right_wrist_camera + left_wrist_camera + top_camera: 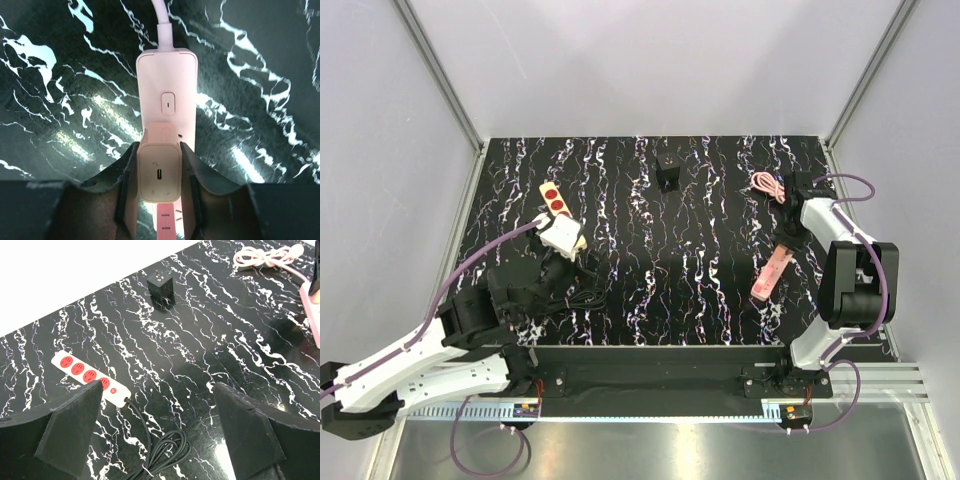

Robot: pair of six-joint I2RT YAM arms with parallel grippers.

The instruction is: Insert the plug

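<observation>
Right jaws (159, 161): closed on the two flat sides of the small white charger plug (159, 181), USB port facing my camera.

- Plug sits against the pink power strip (166, 90), just short of its rocker switch (168, 102). Prongs hidden, so I cannot tell if they are home.
- Judged feel: light, rigid plastic shell, glossy and apt to slip. Best held low on the broad side faces, squarely.
- The strip looks light too and may slide or tip on the surface (200, 340) when pushed. Its pink cord (164, 25) runs away beyond.

Left jaws (157, 385): wide open, holding nothing, above a coiled black cable (165, 452).

- Just beyond: white power strip with red outlets (87, 372).
- Farthest: black adapter cube (161, 286), prongs up.
</observation>
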